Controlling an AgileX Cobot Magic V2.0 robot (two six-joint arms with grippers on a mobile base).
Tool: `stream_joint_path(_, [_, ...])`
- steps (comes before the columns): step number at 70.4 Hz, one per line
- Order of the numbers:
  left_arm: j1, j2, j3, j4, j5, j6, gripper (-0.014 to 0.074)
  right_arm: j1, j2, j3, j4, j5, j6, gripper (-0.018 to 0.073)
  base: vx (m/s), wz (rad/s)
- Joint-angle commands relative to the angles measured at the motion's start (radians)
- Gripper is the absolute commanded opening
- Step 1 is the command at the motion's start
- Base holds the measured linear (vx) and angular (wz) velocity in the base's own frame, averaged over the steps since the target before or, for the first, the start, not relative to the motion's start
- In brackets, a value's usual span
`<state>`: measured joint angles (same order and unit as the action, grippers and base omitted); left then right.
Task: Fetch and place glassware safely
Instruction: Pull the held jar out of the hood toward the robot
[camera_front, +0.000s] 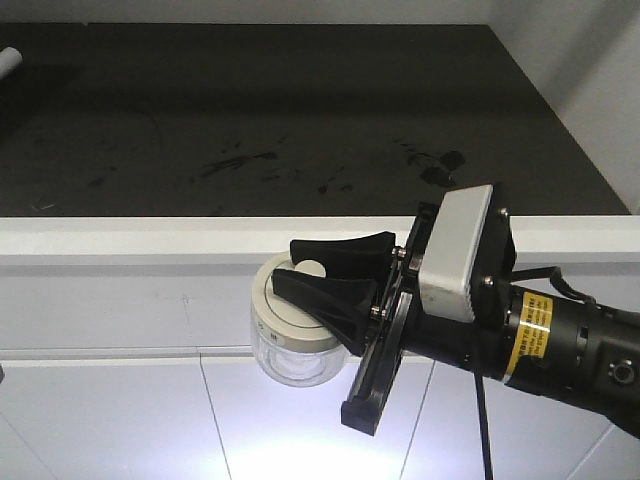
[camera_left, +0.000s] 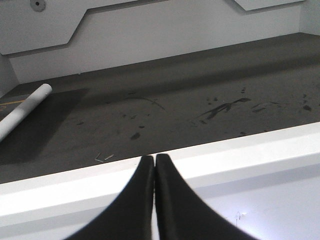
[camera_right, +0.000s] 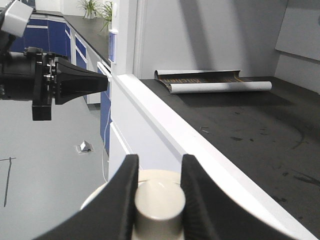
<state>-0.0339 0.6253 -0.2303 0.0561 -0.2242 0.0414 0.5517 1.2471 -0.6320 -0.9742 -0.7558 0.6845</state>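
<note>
The right gripper (camera_right: 160, 164) has its two black curved fingers (camera_right: 125, 200) closed narrowly on the cream-white round knob (camera_right: 160, 202) of the small clear glass jar with the wide cream-white lid (camera_front: 290, 350). That arm carries the jar, which hangs in the air with its lid up and its axis roughly upright. In the front view the fingers reach in from the right, level across the lid, so only the knob is held and the glass body hangs beneath it. The jar lies just short of the long white ledge (camera_front: 150, 240) at the bench front. The flat dark grey bench top (camera_front: 300, 120) lies beyond that ledge, so the coming move likely turns on carrying the jar forward over the ledge. Out to the left and well apart from the jar, the left gripper (camera_left: 154, 167) has its black fingers pressed together on nothing. Farthest off, a pale rolled sheet (camera_right: 215, 85) lies on the bench top. The right wrist view hides the glass body. I cannot tell whether the jar's base is higher than the ledge, nor how firmly the lid sits.
</note>
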Motion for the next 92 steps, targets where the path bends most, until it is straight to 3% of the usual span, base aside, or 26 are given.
stream_joint_path(1, [-0.002,-0.001,-0.026,-0.005,-0.071,-0.007,-0.0007,0.002,-0.029,-0.027,0.058,-0.070,-0.007,-0.0002,0.00,0.00])
stream_joint_path(92, [-0.002,-0.001,-0.026,-0.005,-0.071,-0.007,-0.0007,0.002,-0.029,-0.027,0.054,-0.072,-0.007,-0.0002,0.00,0.02])
